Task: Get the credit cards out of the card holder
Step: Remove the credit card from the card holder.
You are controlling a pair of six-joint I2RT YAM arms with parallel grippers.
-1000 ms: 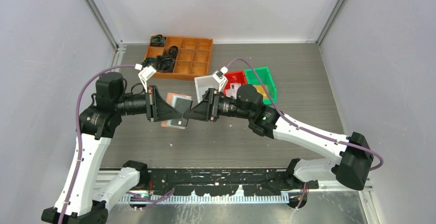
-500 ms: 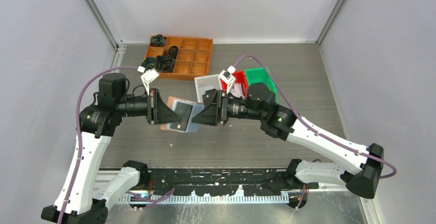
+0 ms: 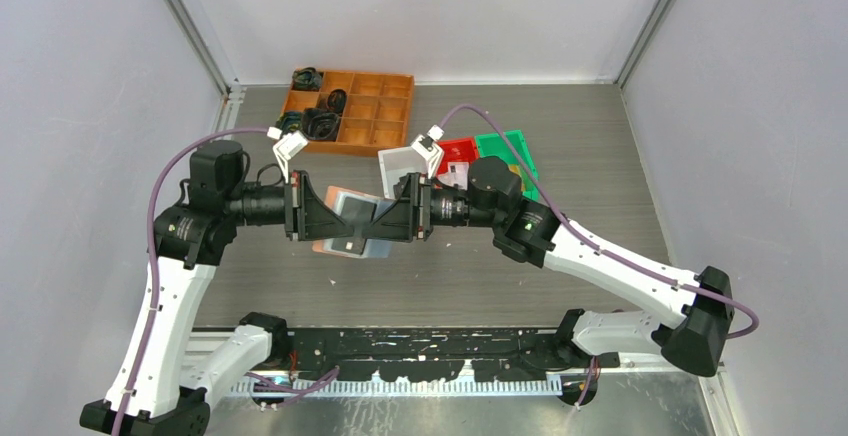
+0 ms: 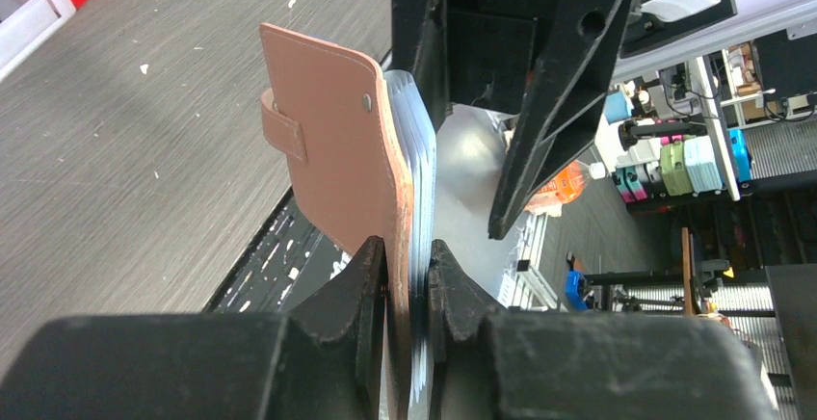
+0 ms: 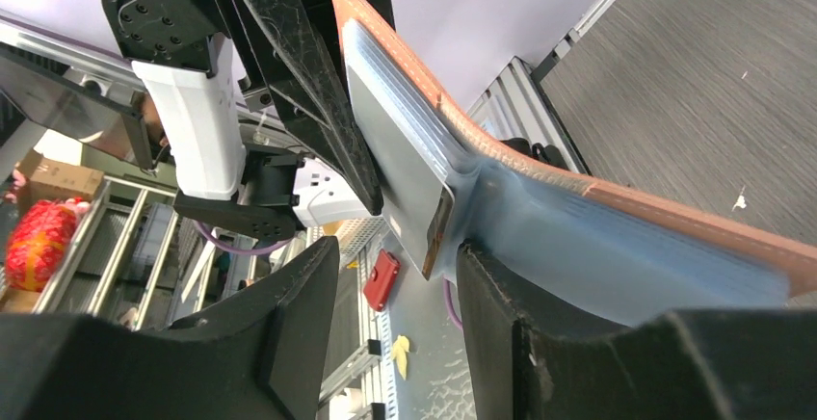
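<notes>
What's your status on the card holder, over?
Left gripper shut on card holder, held aloft. Right gripper open, jaws astride a card edge. No card out yet; nothing blocking.

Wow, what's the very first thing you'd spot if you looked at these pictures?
A pink card holder hangs in the air over the middle of the table, between two pincers that meet nose to nose. The left pincer pinches its cover and clear sleeves, while the right pincer stands open around a sleeve's edge. At the back sits a bright orange tray.
</notes>
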